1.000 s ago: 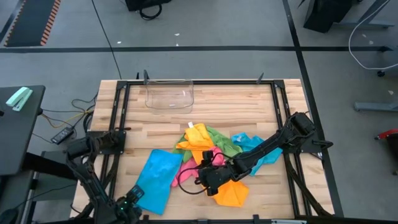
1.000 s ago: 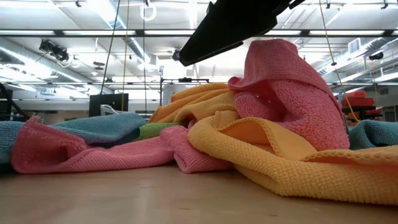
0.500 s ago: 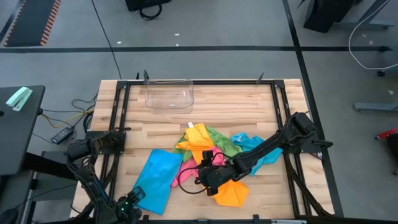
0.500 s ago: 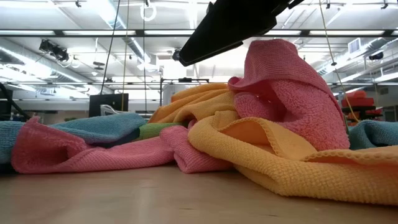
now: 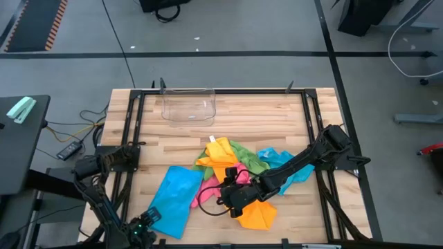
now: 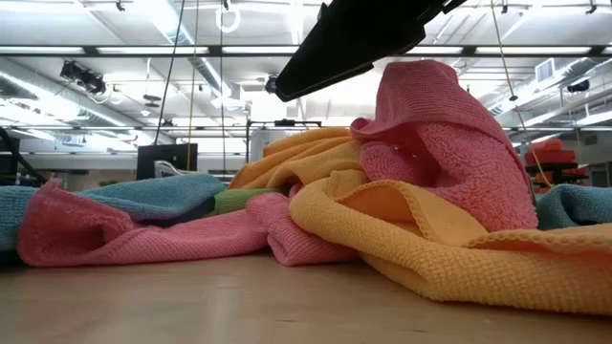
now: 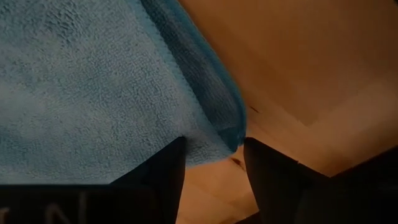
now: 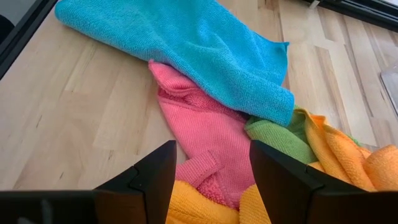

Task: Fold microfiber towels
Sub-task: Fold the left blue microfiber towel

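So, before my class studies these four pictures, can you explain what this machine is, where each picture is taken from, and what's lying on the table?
It is a robot with two dark arms at a wooden table. One picture looks straight down, one looks level across the tabletop, and one comes from each wrist. On the table lie a spread blue towel, a heap of pink, orange and green towels, and a clear bin. The left gripper sits open around the blue towel's corner. The right gripper hangs open over the pink towel, holding nothing.
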You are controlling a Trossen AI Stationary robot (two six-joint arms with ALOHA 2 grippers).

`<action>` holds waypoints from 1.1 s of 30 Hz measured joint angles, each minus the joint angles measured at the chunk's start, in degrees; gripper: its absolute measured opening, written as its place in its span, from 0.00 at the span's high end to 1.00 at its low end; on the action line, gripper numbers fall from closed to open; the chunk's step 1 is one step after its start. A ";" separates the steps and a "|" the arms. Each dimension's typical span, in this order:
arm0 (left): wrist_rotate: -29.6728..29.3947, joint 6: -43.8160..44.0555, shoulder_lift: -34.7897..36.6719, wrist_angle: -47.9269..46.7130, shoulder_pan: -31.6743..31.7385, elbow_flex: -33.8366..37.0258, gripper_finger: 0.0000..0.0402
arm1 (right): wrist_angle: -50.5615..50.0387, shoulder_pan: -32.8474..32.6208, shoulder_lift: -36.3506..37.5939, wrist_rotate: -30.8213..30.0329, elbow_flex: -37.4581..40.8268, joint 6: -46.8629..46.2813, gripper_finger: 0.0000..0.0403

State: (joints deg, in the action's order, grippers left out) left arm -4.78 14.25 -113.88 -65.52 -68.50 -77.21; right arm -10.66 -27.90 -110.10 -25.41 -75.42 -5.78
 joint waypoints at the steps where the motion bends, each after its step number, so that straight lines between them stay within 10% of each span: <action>1: -0.11 -0.20 -0.18 0.27 0.01 0.05 0.58 | 0.00 0.00 0.00 -0.02 0.00 -0.01 0.47; 12: -0.30 0.37 -0.46 0.87 0.06 0.07 0.66 | 0.04 0.00 0.00 0.00 0.00 -0.24 0.47; 23: 3.39 3.75 -0.44 6.88 0.49 -0.33 0.97 | 0.04 0.01 0.00 -0.01 0.00 -0.42 0.47; 33: 9.38 5.18 -0.22 10.53 5.07 -0.04 0.97 | 0.11 0.00 0.02 -0.02 0.00 -0.71 0.47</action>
State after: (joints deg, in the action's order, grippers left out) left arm 4.59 19.43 -114.10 -54.99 -63.43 -77.25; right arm -10.55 -27.90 -110.08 -25.43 -75.42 -6.49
